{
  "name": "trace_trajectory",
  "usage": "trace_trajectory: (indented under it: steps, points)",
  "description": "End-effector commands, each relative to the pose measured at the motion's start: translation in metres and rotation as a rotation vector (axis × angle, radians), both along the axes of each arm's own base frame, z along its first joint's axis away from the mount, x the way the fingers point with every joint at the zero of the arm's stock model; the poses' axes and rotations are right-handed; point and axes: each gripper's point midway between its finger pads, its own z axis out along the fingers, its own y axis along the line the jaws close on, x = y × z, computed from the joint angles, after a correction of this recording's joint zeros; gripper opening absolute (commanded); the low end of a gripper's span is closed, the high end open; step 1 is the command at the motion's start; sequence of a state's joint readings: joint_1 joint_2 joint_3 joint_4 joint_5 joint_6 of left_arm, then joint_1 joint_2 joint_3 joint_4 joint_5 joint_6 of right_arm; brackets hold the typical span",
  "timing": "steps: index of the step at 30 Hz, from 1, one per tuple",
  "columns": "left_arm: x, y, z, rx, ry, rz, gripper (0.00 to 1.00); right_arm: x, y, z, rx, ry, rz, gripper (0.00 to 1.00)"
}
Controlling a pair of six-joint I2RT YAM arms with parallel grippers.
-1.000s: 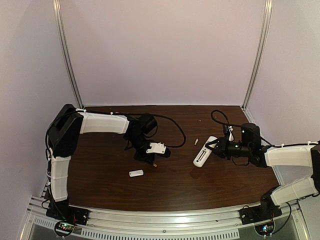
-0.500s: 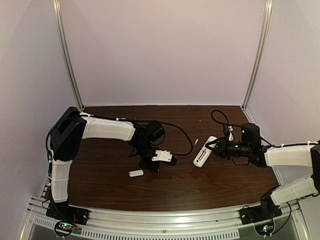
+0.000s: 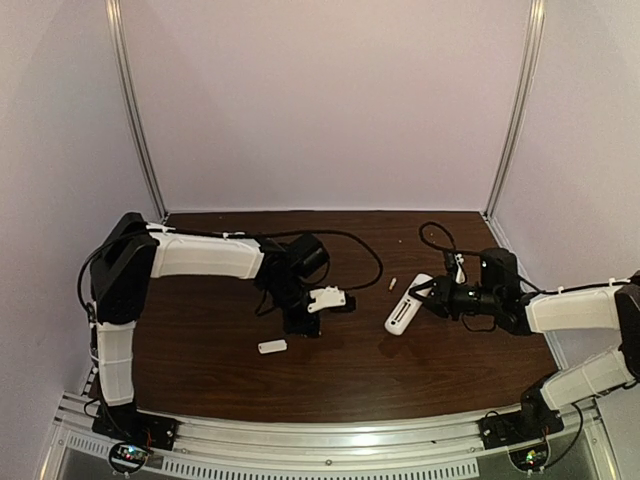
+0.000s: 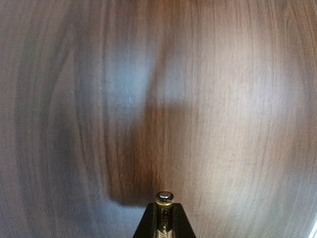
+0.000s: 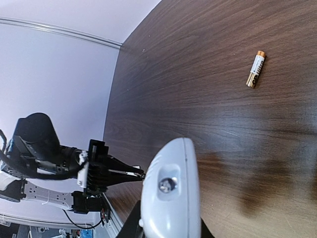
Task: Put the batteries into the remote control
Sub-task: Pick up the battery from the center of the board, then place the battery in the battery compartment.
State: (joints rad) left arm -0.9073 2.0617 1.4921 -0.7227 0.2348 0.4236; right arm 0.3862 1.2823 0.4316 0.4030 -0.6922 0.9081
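Counting two batteries (image 4: 164,198) (image 5: 256,69), one pinched by left gripper (image 4: 164,209), one loose; one remote (image 5: 171,198) gripped by right gripper (image 3: 431,295).

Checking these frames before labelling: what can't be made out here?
- Left wrist view: held battery, body hidden between left pincer fingers.
- Right wrist view: remote cut off by the bottom edge.
- Top view: remote's recess and which face of the white piece is up, too small.
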Motion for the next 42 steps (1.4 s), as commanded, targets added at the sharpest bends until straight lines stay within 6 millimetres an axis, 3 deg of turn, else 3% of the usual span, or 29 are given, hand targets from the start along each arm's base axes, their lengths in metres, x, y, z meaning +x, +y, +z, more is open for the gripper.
trace_trajectory:
  steps: [1,4,7,11,16,33,42]
  points:
    - [0.006,-0.044,0.084,-0.255,0.027,0.218,0.0,0.0,0.008,0.004,0.048,-0.011,0.015,0.0]
    - [-0.002,-0.06,0.101,-0.327,0.143,0.376,0.0,0.0,0.014,0.002,0.056,0.0,0.022,0.0]
    - [-0.001,-0.064,0.095,-0.292,0.254,0.569,0.0,-0.002,0.02,0.0,0.063,0.012,0.021,0.0]
    - [-0.019,-0.086,0.106,-0.351,0.229,0.533,0.0,-0.005,0.03,0.0,0.072,0.006,0.036,0.0]
    - [-0.019,-0.099,0.114,-0.381,0.233,0.547,0.0,-0.008,0.038,-0.001,0.083,0.009,0.041,0.0]
    - [-0.032,-0.11,0.081,-0.286,0.291,0.53,0.0,-0.017,0.061,-0.01,0.139,0.069,0.051,0.0]
    - [-0.028,-0.109,0.068,-0.243,0.28,0.564,0.0,-0.021,0.069,-0.013,0.16,0.088,0.065,0.0]
